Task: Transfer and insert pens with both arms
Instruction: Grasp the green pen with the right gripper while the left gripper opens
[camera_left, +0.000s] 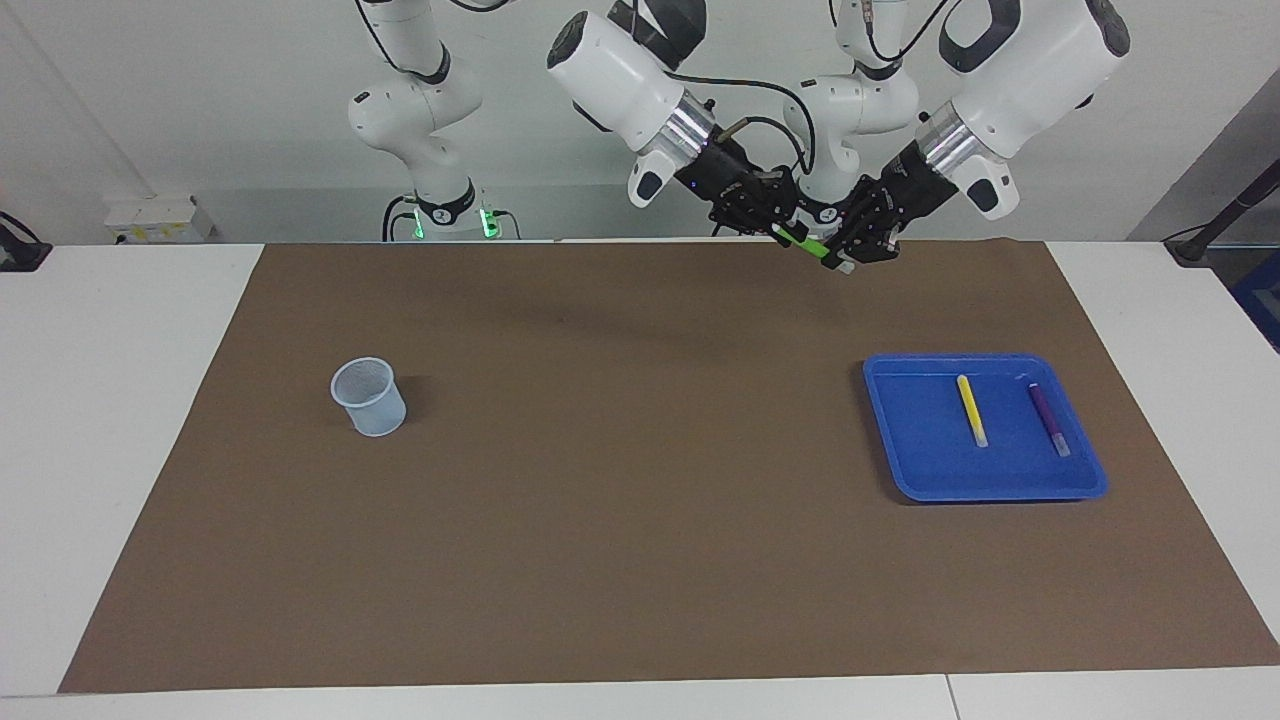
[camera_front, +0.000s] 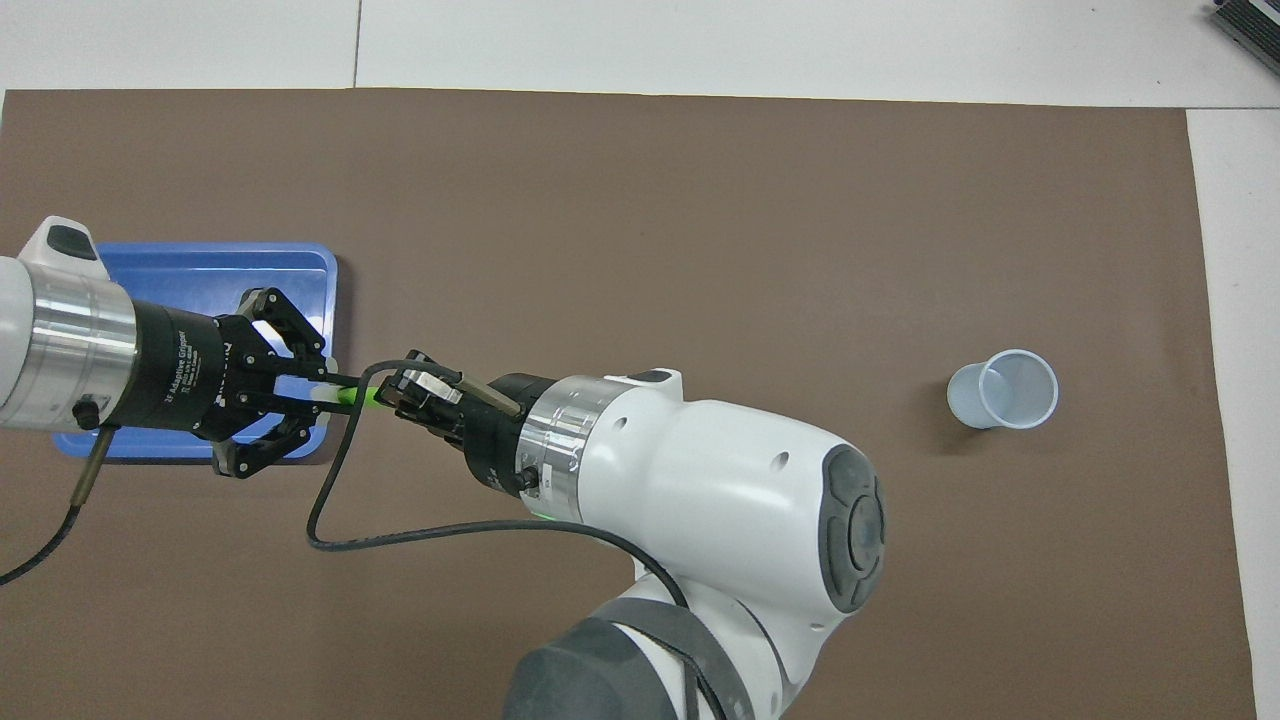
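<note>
The green pen (camera_left: 808, 243) hangs in the air above the brown mat (camera_left: 640, 500), held at both ends. My left gripper (camera_left: 842, 262) is shut on its pale end. My right gripper (camera_left: 779, 229) is shut on its green end. From overhead, the green pen (camera_front: 355, 395) shows as a short stretch between the left gripper (camera_front: 325, 385) and the right gripper (camera_front: 388, 392). The yellow pen (camera_left: 971, 410) and the purple pen (camera_left: 1048, 419) lie side by side in the blue tray (camera_left: 920, 470). Overhead, my left arm hides them.
A pale plastic cup (camera_left: 369, 397) stands upright on the mat toward the right arm's end, also seen overhead as the cup (camera_front: 1003, 389). The blue tray (camera_front: 200, 262) sits toward the left arm's end. A black cable (camera_front: 400, 535) loops from my right wrist.
</note>
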